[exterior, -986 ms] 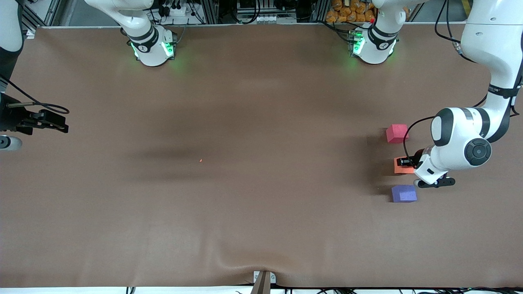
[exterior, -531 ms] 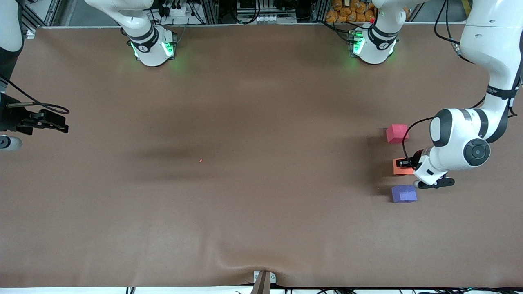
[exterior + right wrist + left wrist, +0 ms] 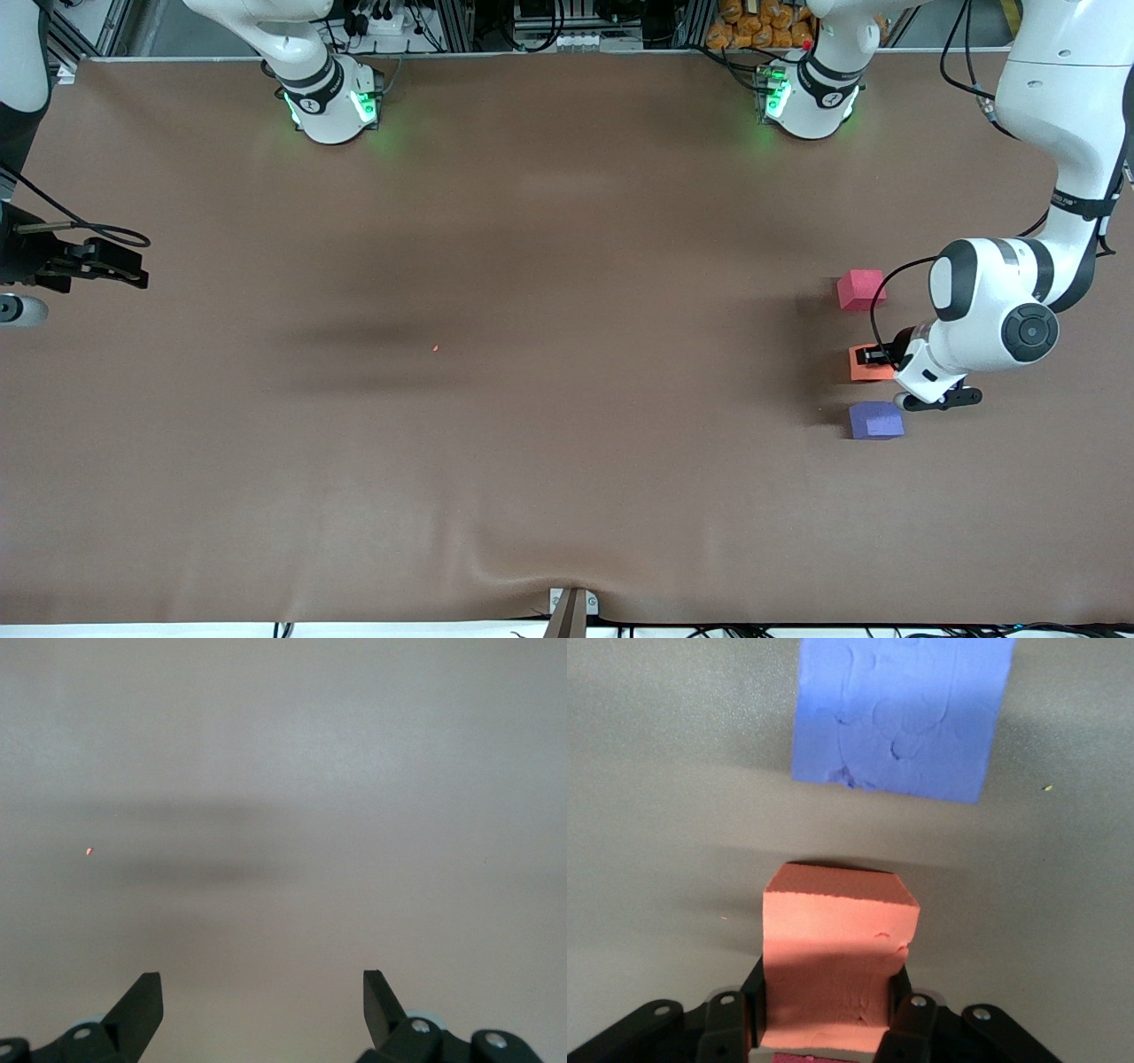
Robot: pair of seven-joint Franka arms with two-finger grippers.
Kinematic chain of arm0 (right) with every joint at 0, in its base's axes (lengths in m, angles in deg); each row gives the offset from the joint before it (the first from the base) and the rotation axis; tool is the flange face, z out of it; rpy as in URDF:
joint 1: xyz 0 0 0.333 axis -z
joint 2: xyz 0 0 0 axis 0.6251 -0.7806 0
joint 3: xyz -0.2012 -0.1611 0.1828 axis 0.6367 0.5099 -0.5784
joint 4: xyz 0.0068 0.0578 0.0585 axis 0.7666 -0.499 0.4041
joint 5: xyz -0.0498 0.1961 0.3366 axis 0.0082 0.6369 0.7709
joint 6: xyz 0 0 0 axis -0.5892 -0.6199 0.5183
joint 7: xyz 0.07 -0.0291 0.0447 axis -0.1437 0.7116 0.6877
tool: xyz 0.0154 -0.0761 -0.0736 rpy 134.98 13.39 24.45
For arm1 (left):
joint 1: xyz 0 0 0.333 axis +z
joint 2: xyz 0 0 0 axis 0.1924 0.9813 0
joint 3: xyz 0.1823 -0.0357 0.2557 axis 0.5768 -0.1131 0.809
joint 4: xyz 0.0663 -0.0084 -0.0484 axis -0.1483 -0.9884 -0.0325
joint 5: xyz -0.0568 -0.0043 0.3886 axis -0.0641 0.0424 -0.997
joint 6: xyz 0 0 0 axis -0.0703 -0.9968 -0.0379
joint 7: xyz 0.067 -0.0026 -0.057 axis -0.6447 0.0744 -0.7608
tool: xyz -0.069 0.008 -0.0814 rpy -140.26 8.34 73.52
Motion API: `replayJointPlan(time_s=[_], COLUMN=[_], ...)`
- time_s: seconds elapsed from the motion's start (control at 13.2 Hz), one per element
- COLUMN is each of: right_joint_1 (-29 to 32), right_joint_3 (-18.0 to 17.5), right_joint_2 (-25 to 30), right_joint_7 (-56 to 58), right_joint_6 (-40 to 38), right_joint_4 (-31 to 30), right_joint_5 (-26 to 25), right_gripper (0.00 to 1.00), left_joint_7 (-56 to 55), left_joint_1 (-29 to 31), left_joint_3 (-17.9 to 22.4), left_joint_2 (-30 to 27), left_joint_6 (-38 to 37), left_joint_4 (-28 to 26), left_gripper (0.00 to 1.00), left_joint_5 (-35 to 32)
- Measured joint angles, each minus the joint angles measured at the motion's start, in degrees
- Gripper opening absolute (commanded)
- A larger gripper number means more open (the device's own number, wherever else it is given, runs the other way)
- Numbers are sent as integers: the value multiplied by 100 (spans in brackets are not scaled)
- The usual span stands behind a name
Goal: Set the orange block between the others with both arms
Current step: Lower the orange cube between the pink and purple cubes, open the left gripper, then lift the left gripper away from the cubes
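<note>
My left gripper [image 3: 872, 356] is shut on the orange block [image 3: 859, 365], low over the brown cloth in the gap between the others. The pinkish-red cube [image 3: 860, 289] lies farther from the front camera, and the purple-blue cube [image 3: 875, 420] lies nearer. In the left wrist view the orange block [image 3: 837, 939] fills the space between my fingers [image 3: 908, 997], with the purple-blue cube [image 3: 902, 713] just past it. Whether the orange block touches the cloth I cannot tell. My right gripper [image 3: 133, 266] waits open at the right arm's end of the table, with nothing between its fingers [image 3: 142, 1001].
A tiny orange speck [image 3: 436, 348] lies on the cloth near the table's middle and shows in the right wrist view as the same speck [image 3: 89, 851]. The cloth wrinkles above a metal bracket [image 3: 571, 607] at the front edge. The arms' green-lit bases [image 3: 332, 102] stand along the back edge.
The left arm has drifted slightly toward the right arm's end of the table, carrying the orange block with it. The right arm has not moved.
</note>
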State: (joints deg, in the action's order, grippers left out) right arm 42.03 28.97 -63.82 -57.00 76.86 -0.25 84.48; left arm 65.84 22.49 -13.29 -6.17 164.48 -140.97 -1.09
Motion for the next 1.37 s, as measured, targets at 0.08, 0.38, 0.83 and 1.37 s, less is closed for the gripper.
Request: replayJointPlan(time_s=[0.08, 0.38, 0.83, 1.37], right_joint_1=[0, 0, 0, 1], right_joint_3=[0, 0, 0, 5], right_joint_2=[0, 0, 0, 0], right_joint_7=[0, 0, 0, 0], right_joint_6=[0, 0, 0, -1], right_joint_4=[0, 0, 0, 0], right_joint_5=[0, 0, 0, 0], right_gripper=[100, 100, 100, 100], left_joint_7=[0, 0, 2, 105], left_joint_1=[9, 45, 52, 106], left_joint_3=[0, 0, -6, -162], left_joint_2=[4, 41, 45, -511], left_joint_6=[18, 97, 118, -455], left_joint_4=[0, 0, 37, 338], left_gripper=[100, 100, 100, 100], left_joint_5=[1, 3, 3, 3])
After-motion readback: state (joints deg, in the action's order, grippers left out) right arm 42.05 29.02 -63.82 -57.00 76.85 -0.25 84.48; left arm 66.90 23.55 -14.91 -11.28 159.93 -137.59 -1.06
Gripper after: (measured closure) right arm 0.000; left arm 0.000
